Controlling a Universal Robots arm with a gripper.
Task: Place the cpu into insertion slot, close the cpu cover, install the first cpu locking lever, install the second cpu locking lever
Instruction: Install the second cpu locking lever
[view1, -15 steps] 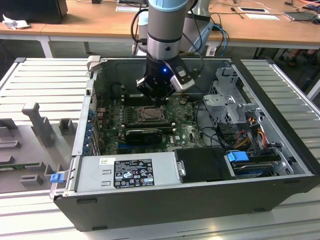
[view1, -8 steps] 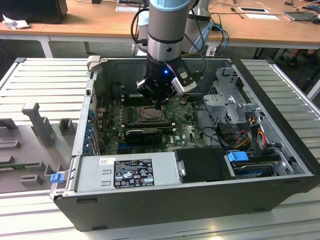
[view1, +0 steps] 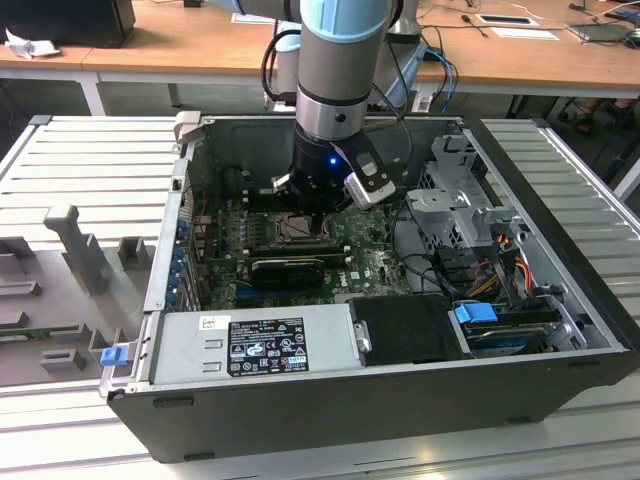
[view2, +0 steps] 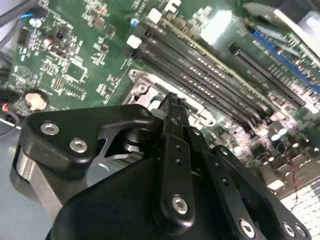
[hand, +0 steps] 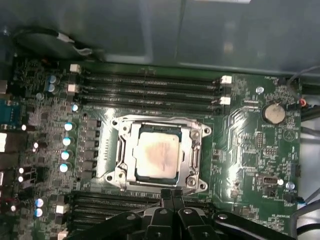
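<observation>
Inside one open black computer case (view1: 560, 385), one pale square cpu (hand: 157, 154) was seated under one silvery cpu cover (hand: 192, 159); the black gripper (hand: 170, 194) was pressed together, empty.

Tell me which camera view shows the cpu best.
The first wrist view: the cpu lies face-up in the socket, seen whole from above. In the exterior view it is a small patch beneath the arm. In the second wrist view the end effector covers that spot.

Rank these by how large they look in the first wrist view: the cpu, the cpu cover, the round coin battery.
1. The cpu cover, the frame lying around the chip.
2. The cpu, inside the frame's cut-out.
3. The coin battery, clearly smallest.
All three lie on the same board, so nearness hardly affects this.
</observation>
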